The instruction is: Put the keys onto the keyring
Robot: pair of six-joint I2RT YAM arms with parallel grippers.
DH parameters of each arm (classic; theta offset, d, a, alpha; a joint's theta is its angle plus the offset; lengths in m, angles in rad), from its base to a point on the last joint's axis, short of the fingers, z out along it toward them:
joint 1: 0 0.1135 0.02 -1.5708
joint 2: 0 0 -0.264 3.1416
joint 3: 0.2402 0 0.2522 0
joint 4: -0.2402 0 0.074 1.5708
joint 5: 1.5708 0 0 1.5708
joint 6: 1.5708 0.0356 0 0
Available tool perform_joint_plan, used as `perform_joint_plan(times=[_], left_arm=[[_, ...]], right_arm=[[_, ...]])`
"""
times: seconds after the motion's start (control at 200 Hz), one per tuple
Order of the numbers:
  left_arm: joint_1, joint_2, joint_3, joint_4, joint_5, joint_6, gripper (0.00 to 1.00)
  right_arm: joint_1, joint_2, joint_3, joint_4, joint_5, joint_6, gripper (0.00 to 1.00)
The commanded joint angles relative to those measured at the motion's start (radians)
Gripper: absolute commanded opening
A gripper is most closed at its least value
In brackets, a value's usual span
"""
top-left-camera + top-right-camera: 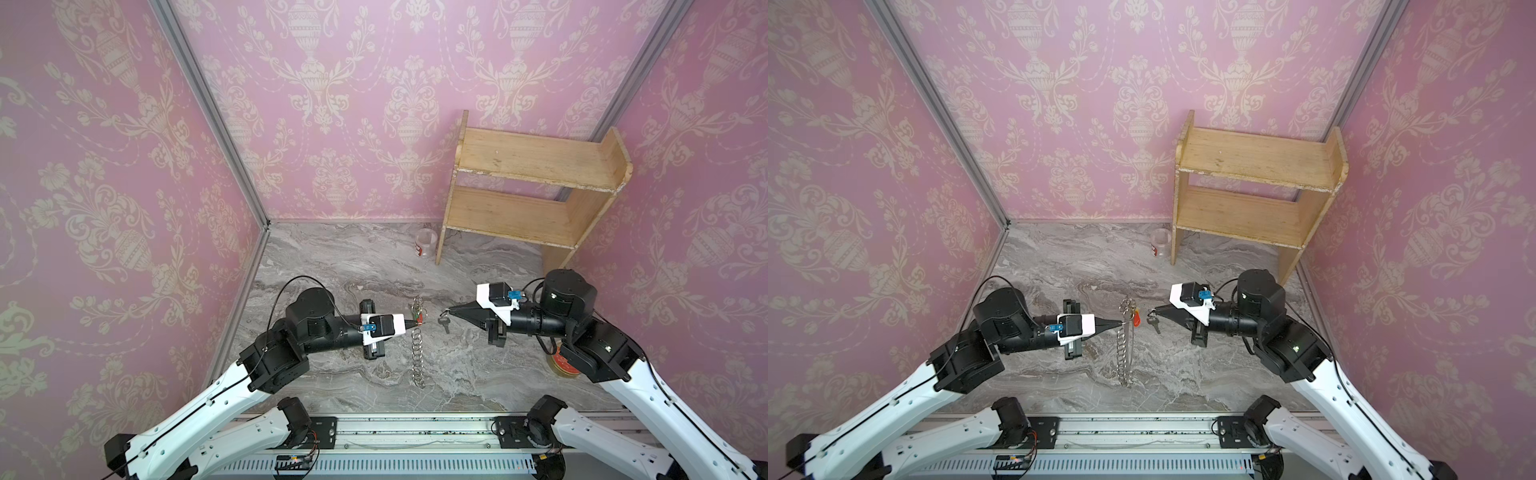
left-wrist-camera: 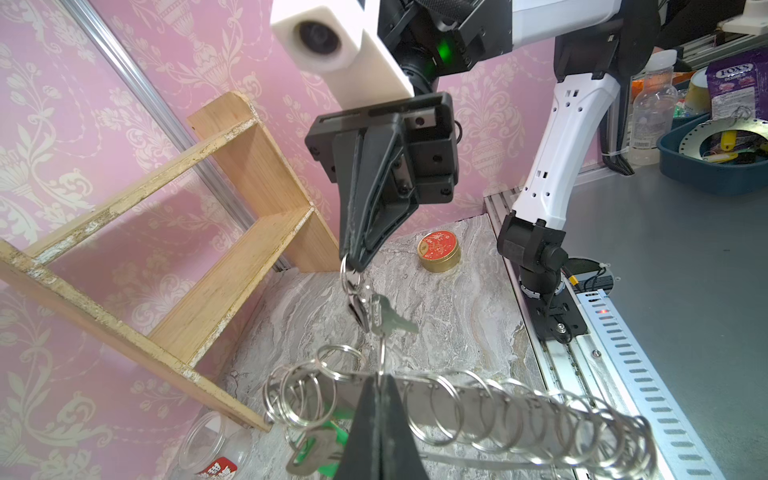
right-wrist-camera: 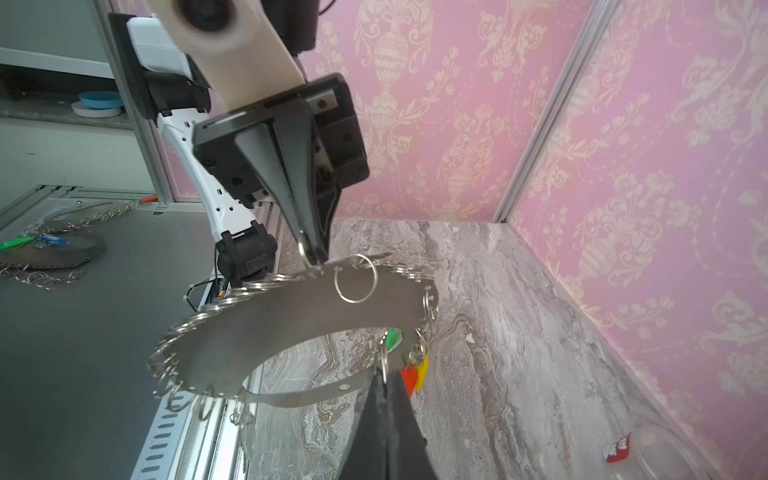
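Observation:
The keyring [image 1: 417,353] is a flat grey strap loop [image 3: 291,324] lined with many silver rings [image 2: 478,399], held above the marble floor. My left gripper [image 1: 409,322] is shut on one of its rings [image 2: 380,376]. Green [image 2: 332,432], red [image 3: 409,380] and yellow [image 3: 423,372] tagged keys hang from the strap. My right gripper [image 1: 445,311] faces it from the right, a short gap away. It is shut on a small ring from which plain metal keys [image 2: 374,311] dangle; they also show in a top view [image 1: 1155,324].
A wooden two-tier shelf [image 1: 532,195] stands at the back right, with a clear plastic jar [image 1: 426,243] beside its left leg. A round red-lidded tin [image 2: 439,251] sits on the floor under the right arm. Pink walls close three sides.

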Motion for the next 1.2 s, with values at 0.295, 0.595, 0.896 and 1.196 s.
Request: perform_joint_plan(times=[0.295, 0.595, 0.896, 1.196], left_arm=[[0.0, -0.058, -0.052, -0.064, -0.09, 0.012, 0.0], [0.001, -0.087, -0.062, -0.087, -0.112, 0.005, 0.0], [0.001, -0.113, -0.064, -0.112, -0.122, 0.01, 0.0], [0.001, -0.136, -0.073, -0.119, -0.122, 0.01, 0.0]], right_arm=[[-0.002, 0.334, -0.109, -0.064, 0.39, 0.32, 0.0], [0.041, 0.573, -0.104, -0.129, 0.684, 0.326, 0.0], [0.144, 0.662, -0.11, -0.157, 0.662, 0.439, 0.0], [0.117, 0.533, -0.172, -0.158, 0.574, 0.465, 0.45]])
